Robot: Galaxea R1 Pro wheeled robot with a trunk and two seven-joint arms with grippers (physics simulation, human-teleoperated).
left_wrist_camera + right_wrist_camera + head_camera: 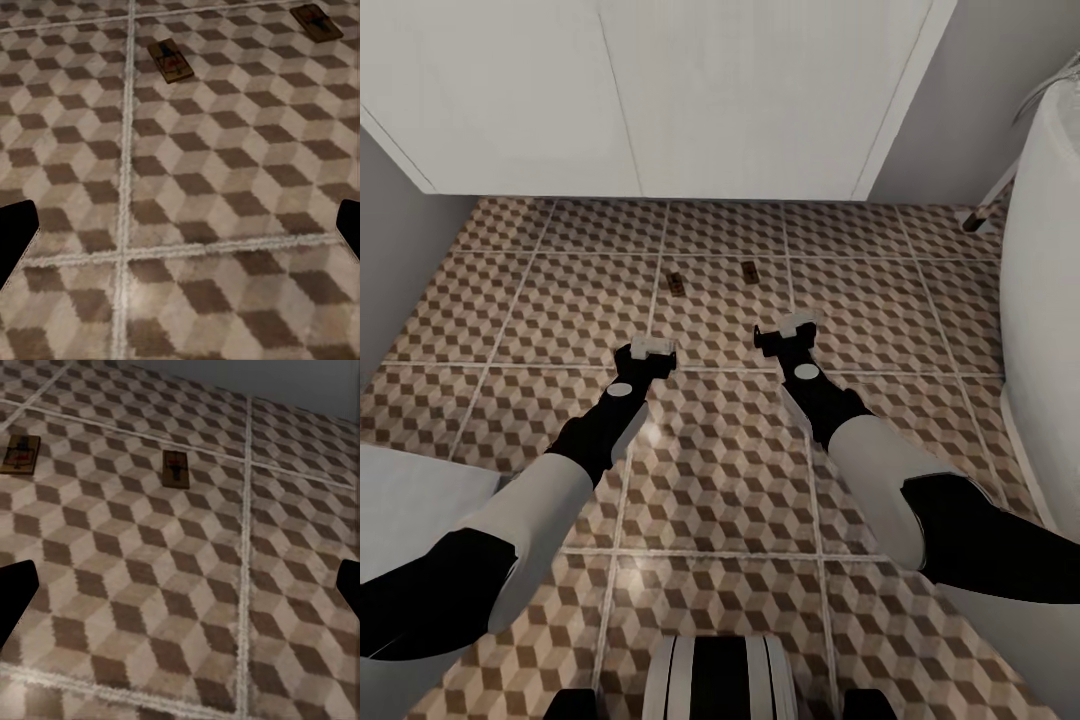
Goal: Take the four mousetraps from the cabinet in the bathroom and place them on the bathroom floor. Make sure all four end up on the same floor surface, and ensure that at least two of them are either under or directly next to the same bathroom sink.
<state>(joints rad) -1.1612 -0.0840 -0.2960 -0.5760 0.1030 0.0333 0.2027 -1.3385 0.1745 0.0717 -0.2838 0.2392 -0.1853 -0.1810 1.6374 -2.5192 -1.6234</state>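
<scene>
Two mousetraps lie flat on the cube-patterned bathroom floor [720,470], just in front of the white boxy sink [660,90]: one on the left [676,281] and one on the right [750,270]. The left wrist view shows them as two traps [171,60] [316,22], and so does the right wrist view [21,453] [175,469]. My left gripper [647,350] hovers low over the tiles short of the left trap, open and empty, fingertips [15,236] wide apart. My right gripper [788,330] is open and empty short of the right trap. The cabinet and the other mousetraps are out of view.
A big white tub [1050,300] curves along the right side, with a thin dark-tipped leg [985,212] beside it. A white surface [400,500] stands at the lower left under a grey wall [390,260]. My base [720,680] is at the bottom.
</scene>
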